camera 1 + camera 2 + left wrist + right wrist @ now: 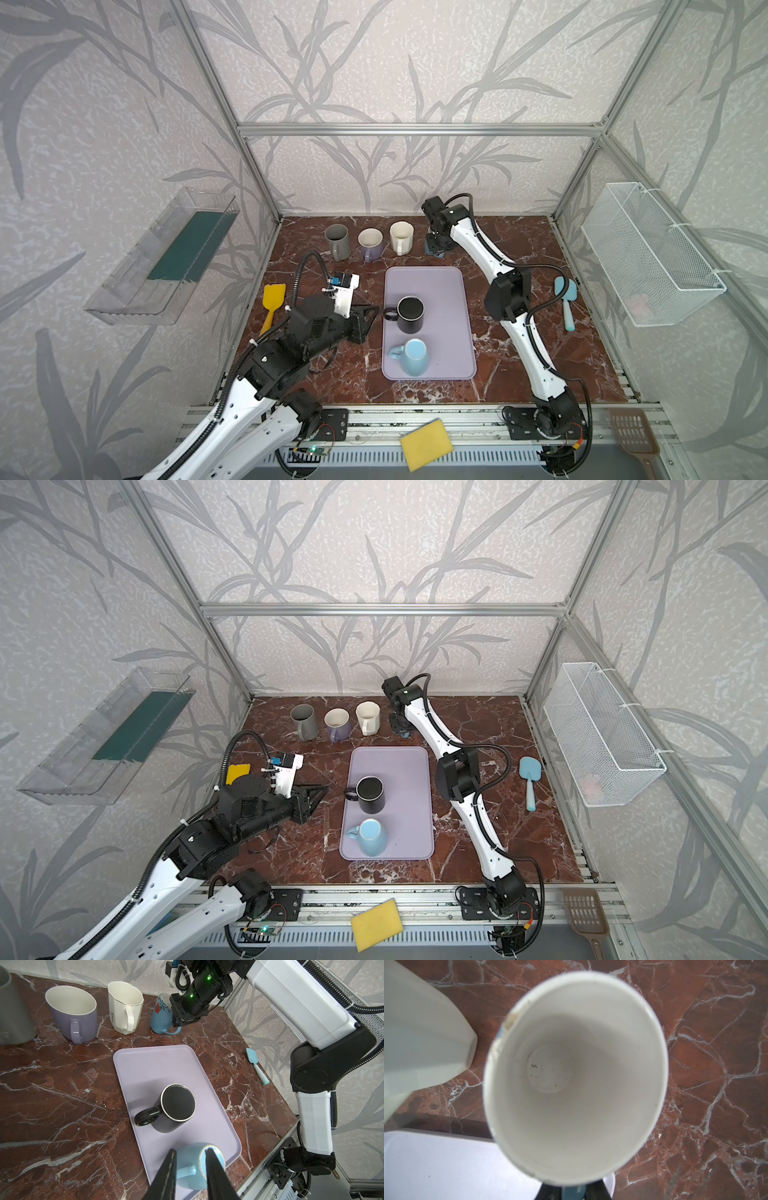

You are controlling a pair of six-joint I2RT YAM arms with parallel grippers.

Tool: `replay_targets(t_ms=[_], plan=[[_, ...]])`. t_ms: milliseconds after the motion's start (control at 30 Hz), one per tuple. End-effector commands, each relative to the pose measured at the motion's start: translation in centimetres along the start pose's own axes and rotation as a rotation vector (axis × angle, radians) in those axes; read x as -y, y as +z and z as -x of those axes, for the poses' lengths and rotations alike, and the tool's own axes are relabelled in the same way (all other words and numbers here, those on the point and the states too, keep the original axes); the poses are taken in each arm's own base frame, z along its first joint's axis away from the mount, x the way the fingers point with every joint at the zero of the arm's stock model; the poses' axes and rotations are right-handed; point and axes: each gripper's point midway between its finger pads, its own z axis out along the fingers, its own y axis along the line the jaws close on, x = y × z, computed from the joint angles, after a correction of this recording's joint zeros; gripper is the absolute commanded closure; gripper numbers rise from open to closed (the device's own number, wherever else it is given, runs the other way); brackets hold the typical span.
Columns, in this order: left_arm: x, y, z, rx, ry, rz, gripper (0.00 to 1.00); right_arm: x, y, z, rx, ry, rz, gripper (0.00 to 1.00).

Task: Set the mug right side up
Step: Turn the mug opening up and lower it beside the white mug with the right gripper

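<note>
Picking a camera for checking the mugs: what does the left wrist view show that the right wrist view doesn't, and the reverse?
Left wrist only: the black mug and light blue mug bottom-up on the tray, the lilac mug, and the floral mug's painted outside. Right wrist only: the floral mug's white inside, with dark specks and a chipped rim. Both: the floral mug, the cream mug beside it, the tray and the marble table.
</note>
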Motion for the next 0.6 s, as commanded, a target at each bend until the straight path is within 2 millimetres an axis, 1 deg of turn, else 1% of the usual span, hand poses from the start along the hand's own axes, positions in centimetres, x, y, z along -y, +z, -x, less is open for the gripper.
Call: replay_targets(t_ms=[0, 267, 567], plan=[[0.16, -0.77, 0.58, 0.014, 0.012, 0.005, 0.73, -0.87, -0.7, 1.08, 0.041, 0.019, 0.034, 1.0], [0.08, -1.1, 0.44, 0.016, 0.012, 0.007, 0.73, -1.42, -0.54, 1.14, 0.041, 0.03, 0.062, 0.94], [-0.05, -1.21, 0.33, 0.017, 0.013, 0.012, 0.73, -1.44, -0.42, 1.04, 0.036, 0.034, 0.062, 0.89]])
